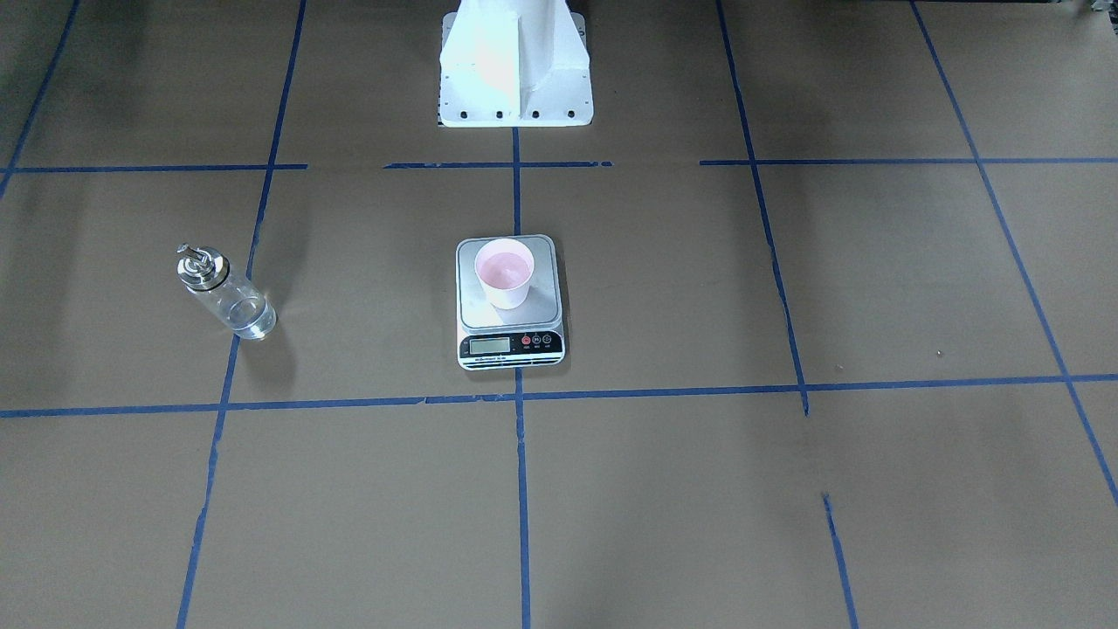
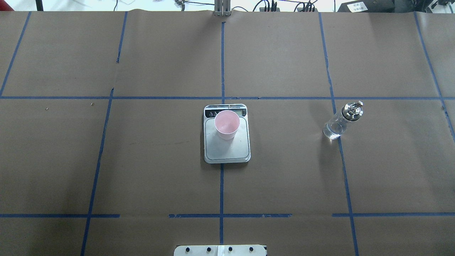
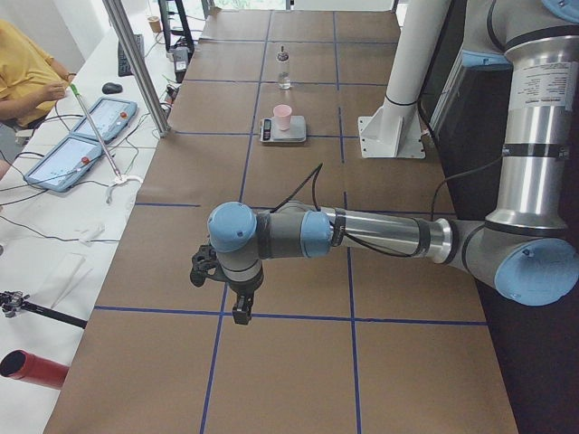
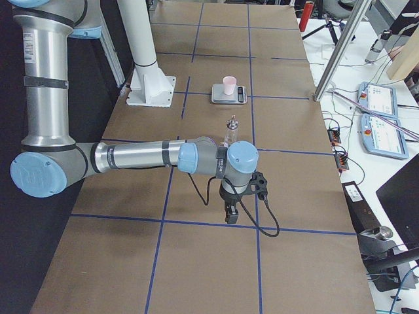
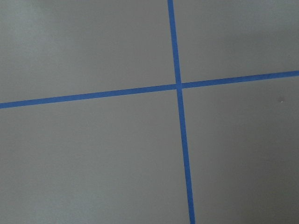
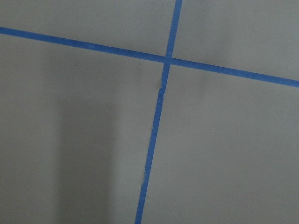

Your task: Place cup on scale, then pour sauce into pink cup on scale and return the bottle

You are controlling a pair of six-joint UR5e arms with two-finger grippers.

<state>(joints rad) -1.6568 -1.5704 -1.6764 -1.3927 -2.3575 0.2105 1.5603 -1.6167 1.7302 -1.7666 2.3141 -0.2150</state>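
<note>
So the cup (image 2: 226, 123) is sitting upright on the scale (image 2: 227, 151), mouth up and long axis vertical. It's on the display-side half of the platform, with bare silver showing all round its base. The scale's long side runs straight away from the robot base (image 1: 515, 79). The display end is on the far side from the base, and the body sits right on the middle blue tape line (image 2: 221, 192).

The bottle (image 2: 339, 122) stands upright too, silver spout cap on top. It's well apart from the scale on the robot's right, about level with it and touching nothing. The sauce inside is clear and I can barely make it out.

There's loads of room. The table (image 2: 142, 160) is just brown paper on every side of the scale, and the gap between scale and bottle is open.

Count: one cup, one scale, one bottle, two arms.

Both arms are parked far from the scale, one out toward each end of the table. The left gripper (image 3: 240, 312) points down over a tape crossing, and the right gripper (image 4: 230, 214) does the same on the bottle's side, farther out from the scale than the bottle. Both only show up in the side cameras, so I honestly can't tell how the jaws are set. The wrist cams show only paper and tape.
</note>
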